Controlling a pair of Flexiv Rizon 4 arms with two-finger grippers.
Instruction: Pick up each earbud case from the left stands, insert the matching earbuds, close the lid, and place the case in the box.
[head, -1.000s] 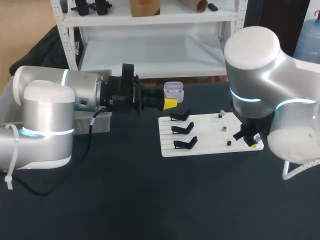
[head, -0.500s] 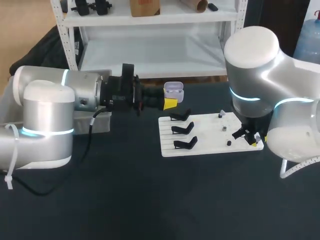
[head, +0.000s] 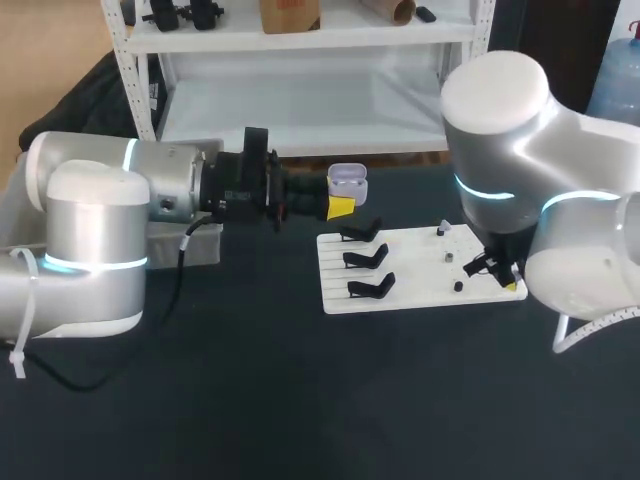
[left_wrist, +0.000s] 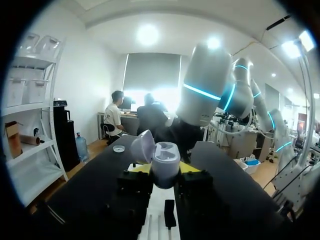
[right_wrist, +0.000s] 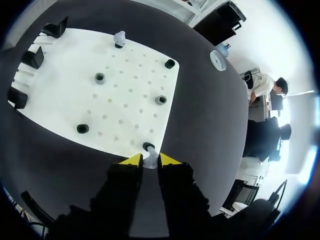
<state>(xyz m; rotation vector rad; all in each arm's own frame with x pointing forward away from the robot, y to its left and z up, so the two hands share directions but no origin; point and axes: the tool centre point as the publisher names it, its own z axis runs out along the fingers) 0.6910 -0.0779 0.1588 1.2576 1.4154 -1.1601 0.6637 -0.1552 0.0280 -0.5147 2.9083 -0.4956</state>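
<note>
Left gripper: jaws clamped from two sides on the earbud case, whose lid is tipped up.
Right gripper: jaws pinched on a white earbud.
Earbud case: held in the air, just past the white board's far left corner.
Earbud: at the board's near right corner, right by a black socket.
Stands: three, black, along the board's left side.
</note>
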